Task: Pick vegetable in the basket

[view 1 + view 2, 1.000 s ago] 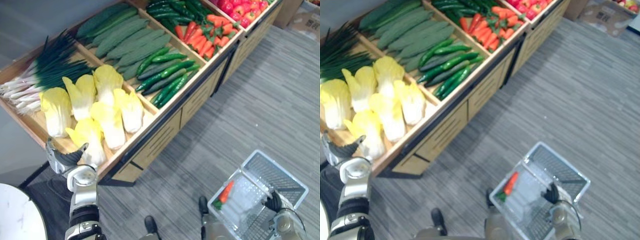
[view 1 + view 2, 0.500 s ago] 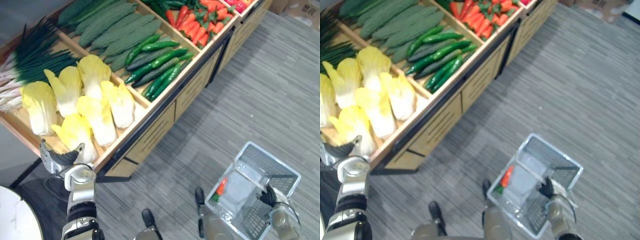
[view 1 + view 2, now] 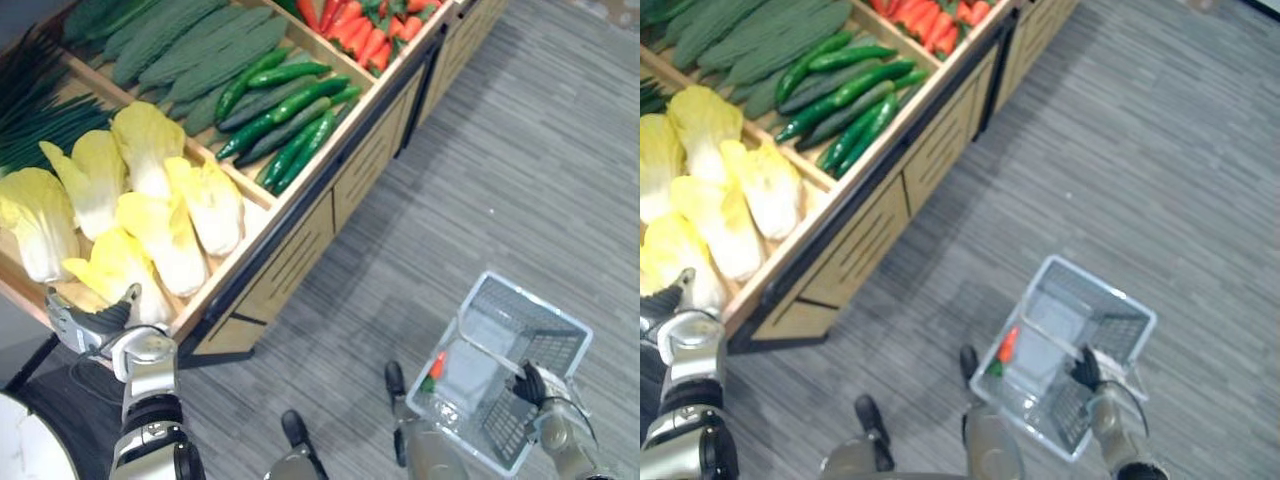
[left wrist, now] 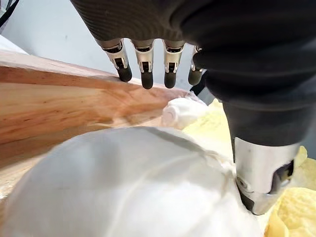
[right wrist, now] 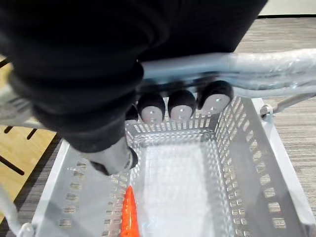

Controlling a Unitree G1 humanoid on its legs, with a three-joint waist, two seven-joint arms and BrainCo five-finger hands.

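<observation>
**Open Hand at the Cabbage, Basket Ready**

Far left, at the front corner of the bench [image 3: 290,262]: the left robot hand [image 3: 92,325]. Spread wide open, fingers [image 4: 145,64] straight, thumb [image 4: 261,173] out to one side. Holds nothing yet. Sits right over the white end of the nearest yellow cabbage [image 3: 115,280], most likely to close round it next. Cannot tell if touching it or just above it.

Further along the bench, each in a wooden box of its own: more cabbages, then long green cucumbers [image 3: 290,135], then a pile of orange carrots [image 3: 365,35] at the far end. Kept apart by kind, likely to make picking easy.

On the right, low over the grey floor [image 3: 520,160]: the basket [image 3: 562,338], hanging from the right robot hand [image 3: 530,383]. Curled tight round the handle [image 5: 266,66], so as to carry the basket with its top open for dropping things in. Has one small carrot [image 3: 436,366] inside already, by the wall on the bench side. Hangs well apart from the yellow cabbage, so calls for a long carry across.

Compared with half a second ago: whole view slid, with the bench further up and to the left. Looks like a move of the camera, not of the vegetables. Same open left robot hand by the same cabbage. Same grip on the handle. Same carrot in the same spot.
</observation>
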